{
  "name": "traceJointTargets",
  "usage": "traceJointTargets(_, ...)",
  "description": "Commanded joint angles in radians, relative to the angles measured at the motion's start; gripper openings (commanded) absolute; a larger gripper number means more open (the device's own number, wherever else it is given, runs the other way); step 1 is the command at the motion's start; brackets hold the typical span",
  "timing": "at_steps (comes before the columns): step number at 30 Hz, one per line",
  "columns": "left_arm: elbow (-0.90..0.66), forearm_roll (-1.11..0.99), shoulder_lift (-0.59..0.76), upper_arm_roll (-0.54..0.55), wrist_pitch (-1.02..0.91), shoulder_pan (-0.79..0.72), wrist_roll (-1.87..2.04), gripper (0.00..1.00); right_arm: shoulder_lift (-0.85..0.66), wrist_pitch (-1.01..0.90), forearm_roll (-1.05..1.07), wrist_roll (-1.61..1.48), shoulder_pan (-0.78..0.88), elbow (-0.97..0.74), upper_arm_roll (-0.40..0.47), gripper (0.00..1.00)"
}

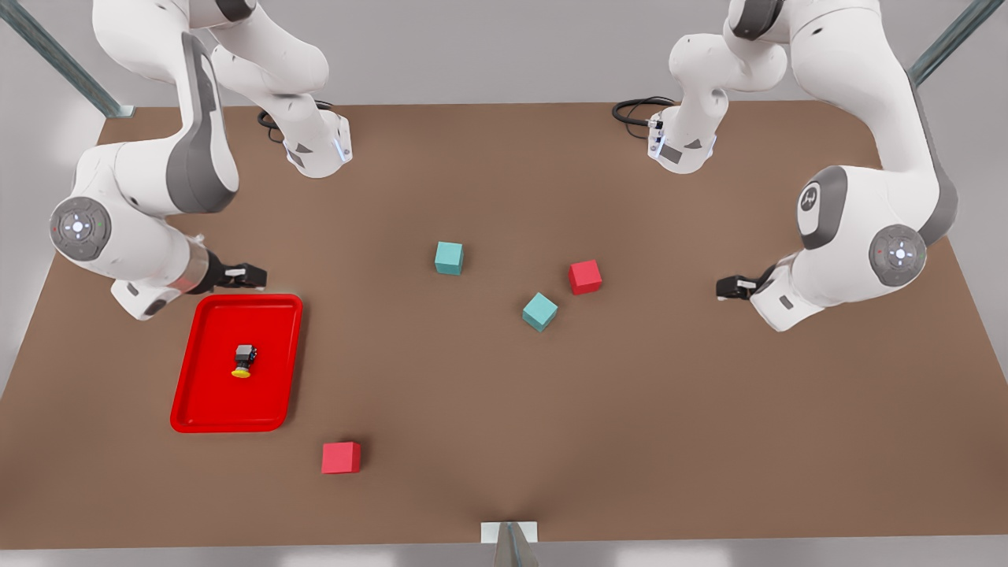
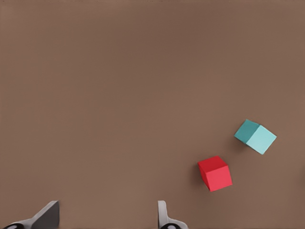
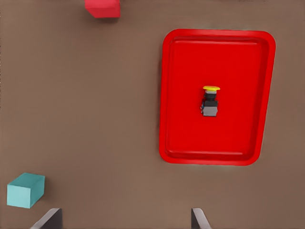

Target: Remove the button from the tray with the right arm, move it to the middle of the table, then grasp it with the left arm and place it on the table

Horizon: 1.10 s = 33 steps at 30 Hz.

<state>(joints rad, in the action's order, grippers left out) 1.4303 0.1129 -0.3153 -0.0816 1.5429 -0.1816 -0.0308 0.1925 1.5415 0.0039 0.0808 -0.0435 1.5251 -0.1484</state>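
Your right end effector (image 1: pixel 250 275) hangs spread wide by the flat red rimmed tray (image 1: pixel 206 409), left end effector (image 1: pixel 726 287) waits open too, so drop straight onto the tiny yellow-capped grey button (image 1: pixel 244 361) lying mid-tray near the brown counter (image 1: pixel 504 409) edge.

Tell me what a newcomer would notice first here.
Likely the red tray near the front view's left edge, with the button lying on its side inside it. Next, two teal cubes and two red cubes scattered over the table. The right gripper, open, sits beside the tray; the left gripper, open, waits opposite.
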Motion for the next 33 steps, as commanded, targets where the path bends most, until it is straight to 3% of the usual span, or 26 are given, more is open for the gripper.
traceJointTargets(1,-0.005,0.005,-0.013,0.000,0.098,0.001,-0.034,1.00,-0.001,0.092,0.001,0.086,0.001,0.000,0.000,1.00)
traceJointTargets(14,-0.007,-0.049,-0.042,0.009,0.095,-0.027,-0.031,1.00,0.019,0.106,-0.010,0.088,0.004,0.007,0.000,1.00)
traceJointTargets(16,-0.011,-0.047,-0.044,0.009,0.095,-0.027,-0.031,1.00,0.064,0.181,-0.013,0.080,-0.006,0.029,0.001,1.00)
traceJointTargets(21,-0.013,-0.044,-0.061,0.013,0.100,-0.029,-0.028,1.00,0.071,0.562,-0.013,-0.098,-0.145,0.368,0.024,1.00)
traceJointTargets(23,-0.011,-0.044,-0.064,0.013,0.106,-0.029,-0.028,1.00,0.163,0.611,-0.013,-0.128,-0.194,0.360,0.029,1.00)
traceJointTargets(27,-0.005,-0.044,-0.070,0.013,0.112,-0.029,-0.029,1.00,0.354,0.632,-0.074,-0.203,-0.211,0.129,0.036,1.00)
traceJointTargets(33,-0.005,-0.044,-0.088,0.013,0.123,-0.038,-0.012,1.00,0.406,0.646,-0.081,-0.208,-0.208,0.139,0.039,1.00)
